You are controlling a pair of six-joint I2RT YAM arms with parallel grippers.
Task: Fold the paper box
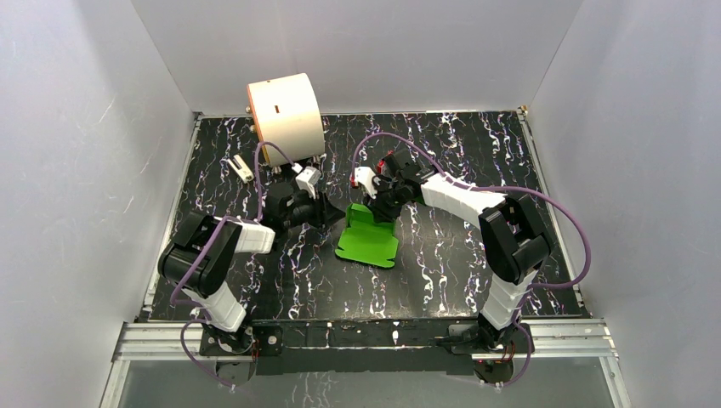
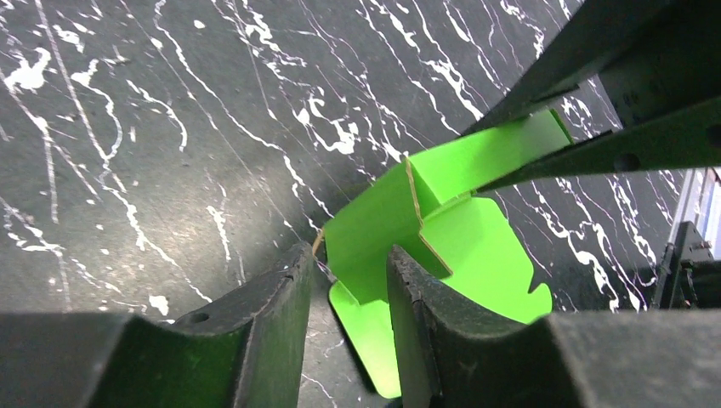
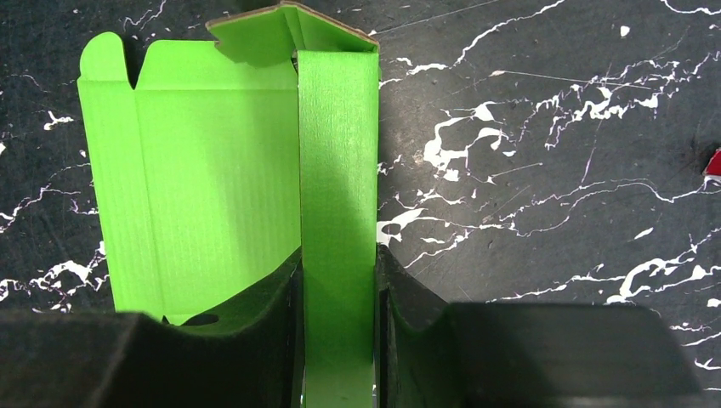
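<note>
The bright green paper box (image 1: 367,238) lies as a creased sheet with flaps in the middle of the table. My right gripper (image 1: 380,211) is at its far edge and, in the right wrist view, is shut (image 3: 337,255) on a long side strip (image 3: 338,153) folded up from the flat panel (image 3: 212,170). My left gripper (image 1: 330,214) is at the sheet's far left corner. In the left wrist view its fingers (image 2: 349,255) stand narrowly apart around a raised corner flap (image 2: 374,221), with a sliver of table between the flap and the left finger (image 2: 263,323).
A large cream cylinder (image 1: 285,115) stands at the back left, close behind the left arm. A small white object (image 1: 241,167) lies to its left. A red thing (image 3: 712,166) shows at the right edge of the right wrist view. White walls enclose the black marbled table (image 1: 459,263).
</note>
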